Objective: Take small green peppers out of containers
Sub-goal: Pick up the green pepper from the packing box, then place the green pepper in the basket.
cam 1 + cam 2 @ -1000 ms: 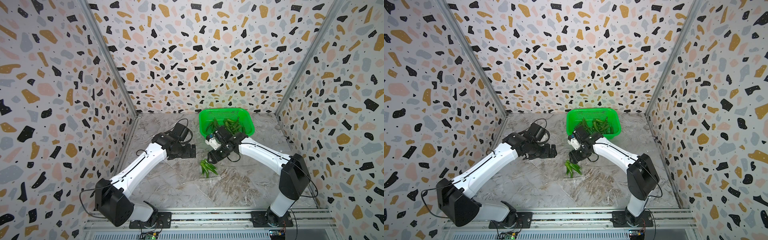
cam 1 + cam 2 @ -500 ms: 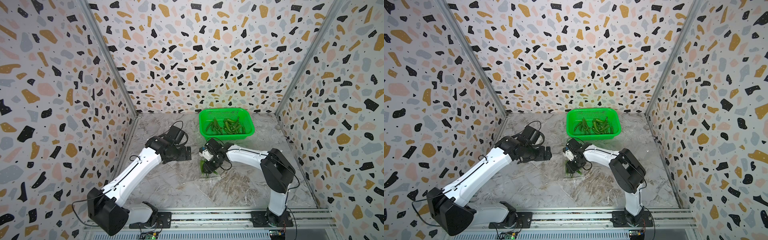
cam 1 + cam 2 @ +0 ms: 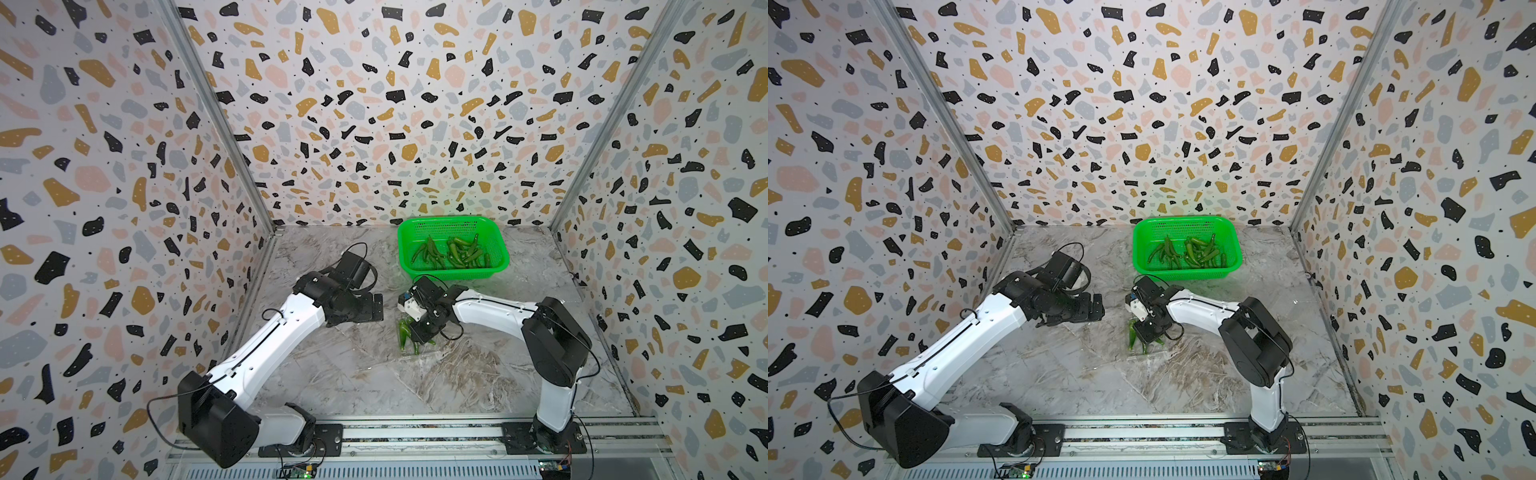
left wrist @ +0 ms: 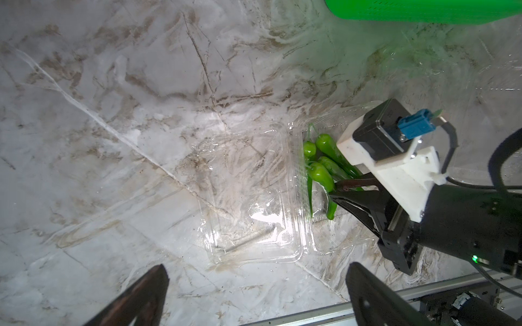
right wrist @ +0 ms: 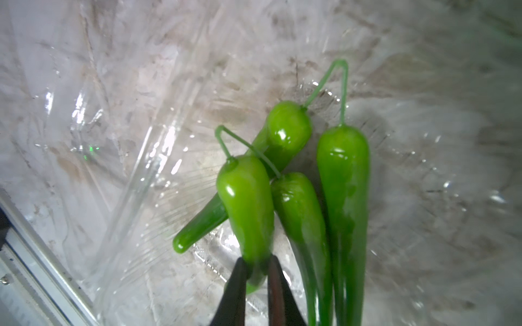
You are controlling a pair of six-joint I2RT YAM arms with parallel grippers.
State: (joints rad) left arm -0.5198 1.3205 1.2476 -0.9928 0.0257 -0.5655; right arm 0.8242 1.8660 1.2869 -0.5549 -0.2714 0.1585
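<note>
An open clear clamshell container (image 4: 254,197) lies mid-table, seen in both top views (image 3: 422,354) (image 3: 1150,353). Several small green peppers (image 5: 343,183) (image 4: 324,146) lie in one half of it; the other half holds nothing. My right gripper (image 5: 257,264) reaches down into it and is shut on the thin end of one pepper (image 5: 245,203). From a top view that gripper (image 3: 417,337) covers part of the pile (image 3: 403,334). My left gripper (image 4: 257,271) is open and holds nothing, hovering to the left of the container (image 3: 376,307).
A large bright green basket (image 3: 453,222) stands at the back, just beyond the right arm, with several peppers (image 3: 457,253) in it. The marble-patterned table is boxed in by terrazzo-patterned walls on three sides. A metal rail (image 3: 415,432) runs along the front edge.
My right gripper has come away from the basket, dropped onto the container and shut on a pepper. The left arm has shifted slightly.
</note>
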